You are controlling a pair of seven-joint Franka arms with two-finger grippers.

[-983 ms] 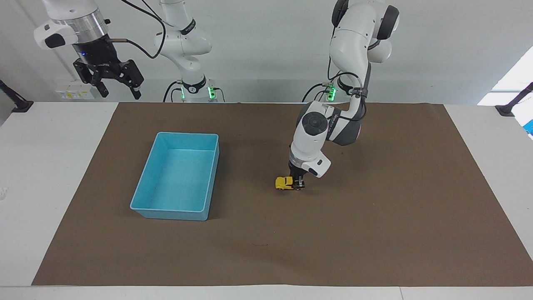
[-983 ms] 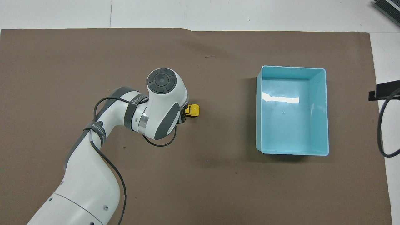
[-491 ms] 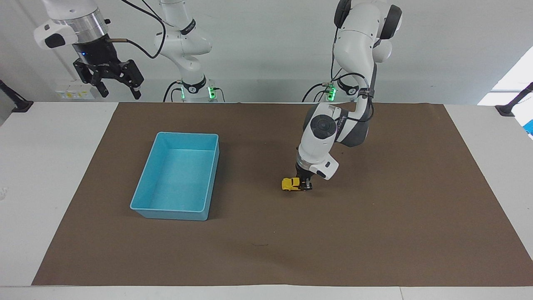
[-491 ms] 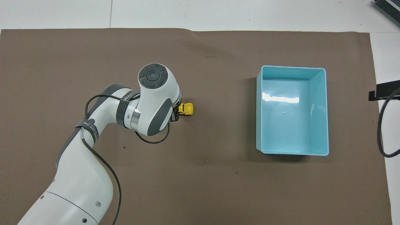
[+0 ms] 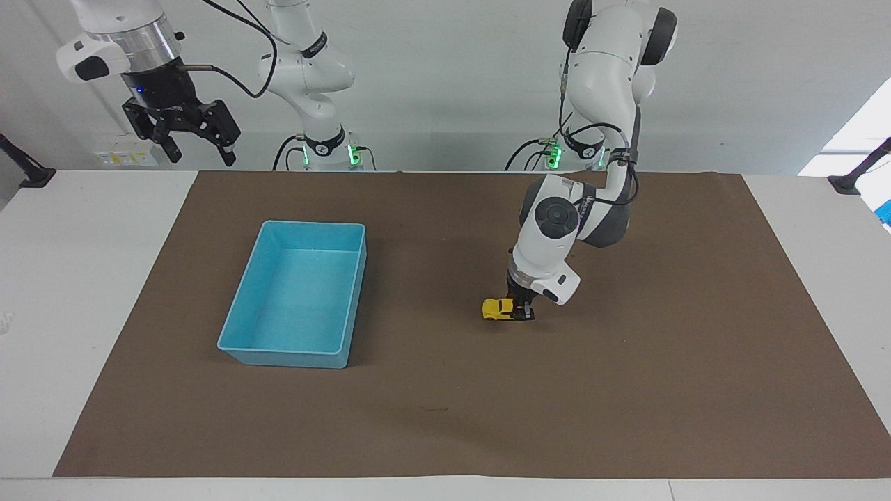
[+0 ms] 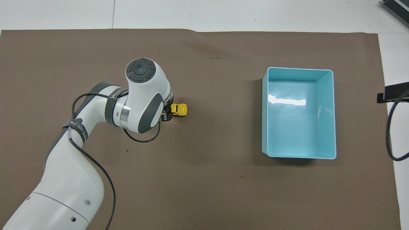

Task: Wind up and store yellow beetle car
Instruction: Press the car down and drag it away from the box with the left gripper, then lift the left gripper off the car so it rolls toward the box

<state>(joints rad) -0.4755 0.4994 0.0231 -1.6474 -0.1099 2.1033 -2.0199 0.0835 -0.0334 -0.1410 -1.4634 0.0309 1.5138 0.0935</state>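
Note:
The yellow beetle car [image 5: 497,308] [image 6: 179,109] sits low on the brown mat near the middle of the table, its nose pointing toward the blue tray [image 5: 313,224] [image 6: 298,68]. My left gripper [image 5: 521,311] [image 6: 167,113] reaches straight down and is shut on the car's rear end. The wrist hides that end in the overhead view. The tray holds nothing and lies toward the right arm's end of the table. My right gripper [image 5: 202,154] waits open, high above the middle of its own end of the table.
The brown mat [image 5: 626,390] covers most of the white table. A small dark mark [image 6: 214,58] lies on the mat farther from the robots than the car. Cables hang by the arm bases.
My left gripper has dragged the car along the mat toward the left arm's end of the table, away from the tray. The right arm has not moved.

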